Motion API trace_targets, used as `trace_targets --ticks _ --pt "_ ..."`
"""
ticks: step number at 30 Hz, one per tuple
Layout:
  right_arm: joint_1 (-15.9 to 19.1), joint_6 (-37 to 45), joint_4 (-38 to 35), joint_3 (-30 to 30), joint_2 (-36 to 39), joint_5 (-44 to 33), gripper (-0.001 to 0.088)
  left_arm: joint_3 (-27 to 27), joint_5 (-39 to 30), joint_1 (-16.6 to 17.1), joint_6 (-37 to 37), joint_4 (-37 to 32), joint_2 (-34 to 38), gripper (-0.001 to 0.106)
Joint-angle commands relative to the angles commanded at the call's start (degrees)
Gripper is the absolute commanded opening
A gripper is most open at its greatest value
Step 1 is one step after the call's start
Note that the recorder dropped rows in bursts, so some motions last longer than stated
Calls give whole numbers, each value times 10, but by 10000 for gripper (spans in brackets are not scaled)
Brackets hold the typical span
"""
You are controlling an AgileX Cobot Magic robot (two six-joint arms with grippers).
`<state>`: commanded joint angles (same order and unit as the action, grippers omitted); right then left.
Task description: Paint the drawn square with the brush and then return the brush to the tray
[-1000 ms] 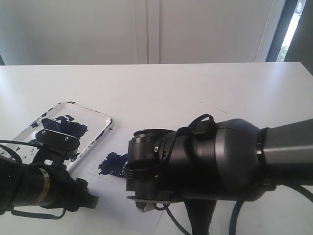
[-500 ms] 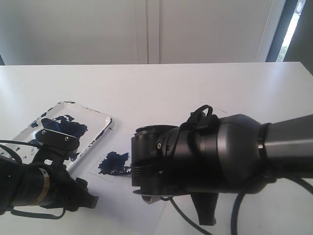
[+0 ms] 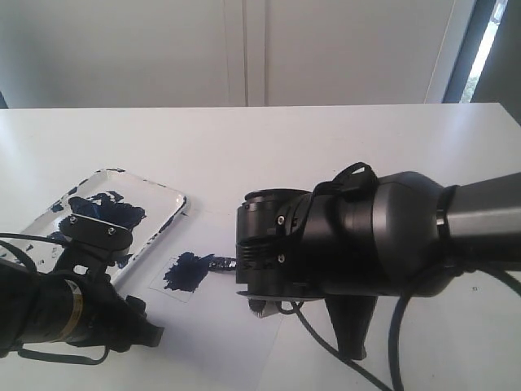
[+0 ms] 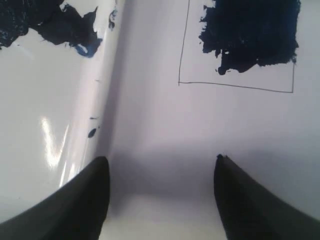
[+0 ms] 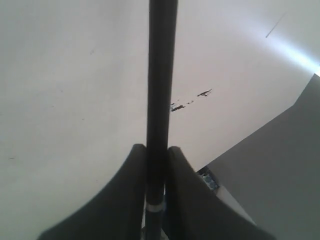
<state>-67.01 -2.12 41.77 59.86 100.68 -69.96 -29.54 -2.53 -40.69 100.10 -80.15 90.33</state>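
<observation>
Currently right gripper [image 5: 156, 150] clamped on brush [image 5: 161, 75], right arm [image 3: 383, 244] blocking most of it, left gripper [image 4: 160, 167] apart, empty, over tray [image 4: 107, 110] rim beside half-blue drawn square [image 4: 237, 47]

You have a white table [image 3: 342, 138] running wide beneath both tools. A white paper sheet [image 3: 224, 346] lies flat on it, just ahead of the left tool [image 4: 160, 170] and reaching as far as the right tool [image 5: 156, 150]. Ahead of the right tool, just beside its line, a few small dark flecks [image 5: 190, 104] mark the white surface. Farther ahead sits one thin dark stroke [image 5: 275, 26]. Well beyond both tools, past the table's far edge, stands a pale panelled wall [image 3: 244, 49], with a bright window strip [image 3: 486, 41] on the right tool's side.
</observation>
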Motion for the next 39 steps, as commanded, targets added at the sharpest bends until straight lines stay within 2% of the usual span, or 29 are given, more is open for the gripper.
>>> trace_targets --ticks 8,15,18,22,31,39 --pt "-44 14 -31 0 0 0 0 0 0 0 0 0 0 640" --pt "-46 21 -31 0 0 0 0 0 1 0 0 0 0 640" --pt "-46 21 -6 0 0 0 0 0 1 0 0 0 0 640" --pt "-32 21 38 0 0 0 0 0 2 0 0 0 0 640" --pt "15 5 61 0 0 13 0 0 28 0 0 0 0 640" --pt "16 4 23 0 0 24 0 0 28 0 0 0 0 640"
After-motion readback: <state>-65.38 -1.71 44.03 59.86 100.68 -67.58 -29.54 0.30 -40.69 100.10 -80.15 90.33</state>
